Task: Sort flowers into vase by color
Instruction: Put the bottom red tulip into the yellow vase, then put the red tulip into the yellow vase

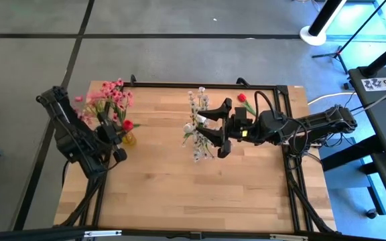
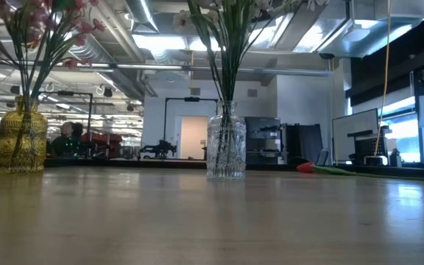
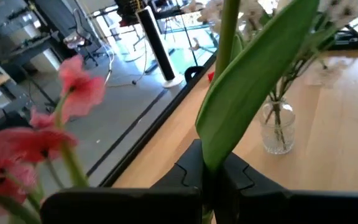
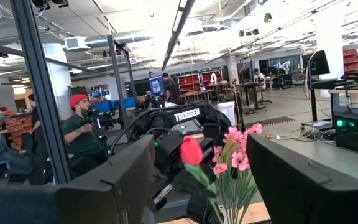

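L gripper (image 1: pixel 117 136) is clamping its 2 fingers (image 3: pixel 241 174) tight on the green stem of a red rosebud (image 1: pixel 127 125), w/ a broad green leaf (image 3: pixel 253 74) standing up between them in the L wrist view. The bud is sitting just above the amber vase (image 2: pixel 21 140) at the table's L side, right among the pink blossom sprays (image 1: pixel 106 97) already standing in that vase. From the R wrist view the same red bud (image 4: pixel 191 150) is showing next to the pink blooms, w/ the L arm's dark body right behind.

R gripper (image 1: pixel 221 128) is hanging w/ its 2 fingers (image 4: pixel 110 180) spread wide and gripping nothing, pointing across the table toward the L arm. It is hovering just beside the clear glass vase (image 2: pixel 226 147) near the table's middle, which is holding the white blossom sprigs (image 1: pixel 196 114); whether the fingers are touching the sprigs can't be told.

1 more red rosebud (image 1: pixel 242 98) is lying flat on the wooden table (image 1: pixel 179 187) near the far edge, behind the R arm; in the low view it is lying to the R of the clear vase (image 2: pixel 305 167), apart from it.

Beyond the table, a seated person in a red cap (image 4: pixel 78 134) is showing in the R wrist view.
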### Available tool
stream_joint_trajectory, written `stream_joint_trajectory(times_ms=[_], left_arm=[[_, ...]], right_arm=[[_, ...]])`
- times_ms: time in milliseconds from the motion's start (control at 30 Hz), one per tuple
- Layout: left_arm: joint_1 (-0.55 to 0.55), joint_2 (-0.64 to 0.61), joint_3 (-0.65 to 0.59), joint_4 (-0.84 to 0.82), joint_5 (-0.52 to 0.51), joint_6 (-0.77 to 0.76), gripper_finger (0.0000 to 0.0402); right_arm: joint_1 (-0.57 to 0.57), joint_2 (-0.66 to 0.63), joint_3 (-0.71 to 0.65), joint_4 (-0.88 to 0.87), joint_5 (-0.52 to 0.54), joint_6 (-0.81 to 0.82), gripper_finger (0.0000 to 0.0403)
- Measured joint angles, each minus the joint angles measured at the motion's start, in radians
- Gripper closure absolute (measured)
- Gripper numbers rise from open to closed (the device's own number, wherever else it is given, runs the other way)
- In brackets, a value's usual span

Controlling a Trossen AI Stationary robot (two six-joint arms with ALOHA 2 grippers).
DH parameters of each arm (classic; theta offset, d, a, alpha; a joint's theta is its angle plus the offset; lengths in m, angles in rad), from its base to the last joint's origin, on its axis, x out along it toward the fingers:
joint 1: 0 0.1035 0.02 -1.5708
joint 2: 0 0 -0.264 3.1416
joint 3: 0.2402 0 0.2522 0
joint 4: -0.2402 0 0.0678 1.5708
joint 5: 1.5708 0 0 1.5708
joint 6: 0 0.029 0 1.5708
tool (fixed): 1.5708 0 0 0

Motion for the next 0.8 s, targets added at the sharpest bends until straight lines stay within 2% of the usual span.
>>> stream_joint_trajectory(times_ms=[200,300,533,700,800], left_arm=[[0.053,-0.091,-0.061,-0.001,0.069,-0.085,0.0395],[0.082,-0.140,-0.090,0.000,0.153,-0.126,0.0388],[0.154,-0.231,-0.096,0.000,0.356,-0.126,0.0327],[0.198,-0.270,-0.093,0.000,0.537,-0.073,0.0285],[0.210,-0.272,-0.093,0.000,0.612,-0.027,0.0269]], right_arm=[[0.000,0.000,0.000,-0.007,0.000,0.000,0.0150],[0.000,0.000,0.000,-0.019,0.000,0.027,0.0150],[0.000,0.000,0.000,-0.049,0.000,0.083,0.0150],[0.000,0.000,0.000,-0.061,0.000,0.095,0.0150],[0.000,0.000,0.000,-0.078,0.013,0.097,0.0150]])
